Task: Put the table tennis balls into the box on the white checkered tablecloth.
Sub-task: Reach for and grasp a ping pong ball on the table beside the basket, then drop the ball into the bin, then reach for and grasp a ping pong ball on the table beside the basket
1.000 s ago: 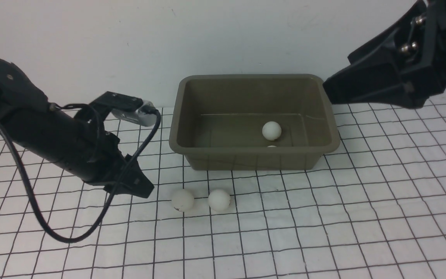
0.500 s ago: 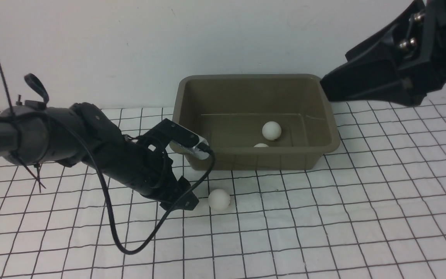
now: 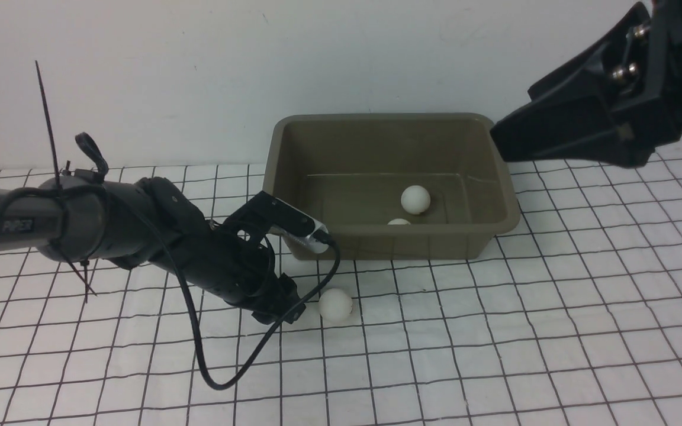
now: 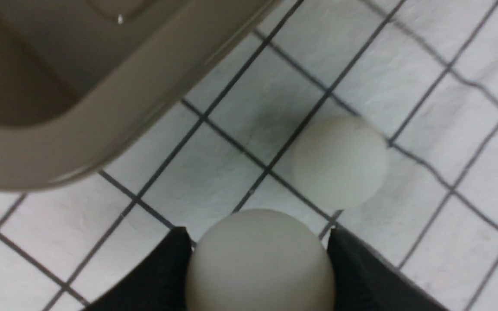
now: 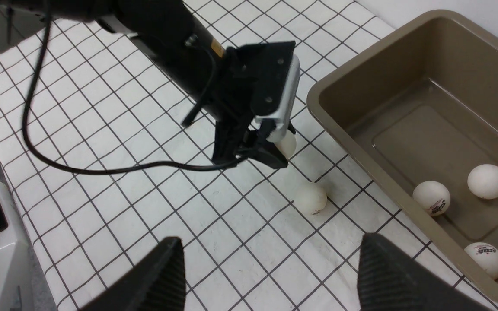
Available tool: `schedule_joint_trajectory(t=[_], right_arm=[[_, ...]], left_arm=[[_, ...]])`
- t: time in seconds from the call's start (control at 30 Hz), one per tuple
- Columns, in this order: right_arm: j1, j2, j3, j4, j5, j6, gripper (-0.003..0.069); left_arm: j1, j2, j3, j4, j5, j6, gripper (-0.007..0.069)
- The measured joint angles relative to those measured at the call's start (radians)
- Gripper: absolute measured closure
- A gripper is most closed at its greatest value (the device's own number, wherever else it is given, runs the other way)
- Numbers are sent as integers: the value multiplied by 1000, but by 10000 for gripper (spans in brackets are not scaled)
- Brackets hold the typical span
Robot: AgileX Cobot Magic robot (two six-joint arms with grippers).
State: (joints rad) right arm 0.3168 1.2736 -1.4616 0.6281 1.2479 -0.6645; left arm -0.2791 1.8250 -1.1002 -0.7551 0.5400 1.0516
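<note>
One ball (image 4: 260,259) was clasped between the fingers of the left gripper (image 4: 256,231), close to the checkered tablecloth (image 3: 495,331) in front of the near left corner of the box (image 3: 388,245). A second ball (image 3: 335,305) was found on the cloth just beside it. Three balls (image 5: 431,198) were seen inside the box. The right gripper (image 5: 270,241) was held spread wide, with nothing between its fingers.

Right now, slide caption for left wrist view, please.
Left gripper clasps one ball; second ball rests on tablecloth by the box.
</note>
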Motion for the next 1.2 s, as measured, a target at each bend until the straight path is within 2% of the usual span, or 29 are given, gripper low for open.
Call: schedule_joint_trajectory(t=[0.17,0.23,0.27,0.4,0.53,0.63,0.77,0.93,1.1,1.2], right_arm=[[0,0,0,1,-3,-7,177],[0,0,0,1,-4,-7,177],[0,0,0,1,-5,-8,177],[0,0,0,1,-6,-9,177],[0,0,0,1,-6,-9,177],[0,0,0,1,-6,-9,177],[0,0,0,1,-6,-9,177],[0,0,0,1,-6,-9,177],[0,0,0,1,-3,-9,177],[0,0,0,1,-1,-9,177]], left_arm=[[-1,-139,0,-40,18,58,272],[-1,-160,-1,-106,-42,142,272],[-1,-160,-13,-169,-76,224,272],[-1,-103,-84,-339,-105,434,272],[-1,-28,-148,-410,-105,528,272],[-1,40,-208,-450,-111,560,236],[-1,92,-256,-473,-133,533,162],[-1,90,-268,-446,-120,438,122],[-1,29,-269,-323,-63,302,122],[-1,-34,-270,-192,-15,160,130]])
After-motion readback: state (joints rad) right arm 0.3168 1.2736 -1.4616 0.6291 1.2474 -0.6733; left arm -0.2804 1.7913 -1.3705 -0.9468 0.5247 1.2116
